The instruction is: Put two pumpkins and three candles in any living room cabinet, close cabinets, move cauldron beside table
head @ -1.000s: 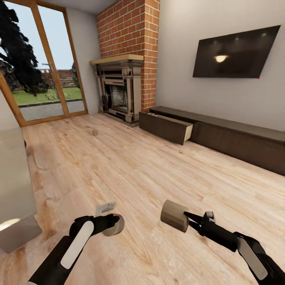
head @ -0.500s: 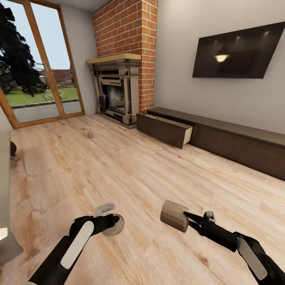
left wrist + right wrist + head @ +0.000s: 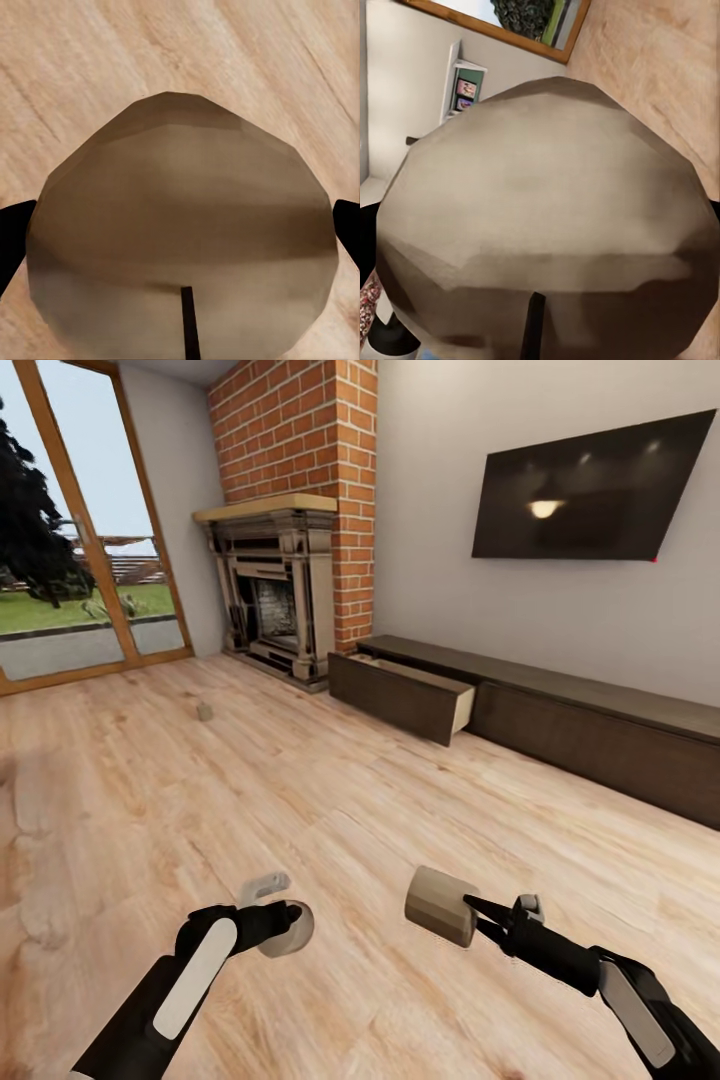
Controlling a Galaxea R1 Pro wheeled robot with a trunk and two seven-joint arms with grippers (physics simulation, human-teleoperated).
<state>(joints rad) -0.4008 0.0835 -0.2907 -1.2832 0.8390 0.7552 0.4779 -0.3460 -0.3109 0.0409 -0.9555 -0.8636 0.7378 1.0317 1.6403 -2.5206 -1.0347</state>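
Jaws clenched, both sides: our left gripper (image 3: 285,922) grasps one candle (image 3: 292,928), right gripper (image 3: 478,910) another candle (image 3: 441,905). Step: carrying. Next: reach the cabinet's (image 3: 600,735) open drawer (image 3: 400,696), far right.

Small floor object (image 3: 205,712) unidentifiable; cabinet (image 3: 600,735) cut off right.

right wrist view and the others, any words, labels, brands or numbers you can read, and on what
None can be read.
Right wrist view: a shelf by the wall holds small coloured items, maybe box or book fronts, too blurred to read.
Head view: the television is dark, with a lamp glare and no logo showing.
The two held candles are plain, and so is the cabinet.
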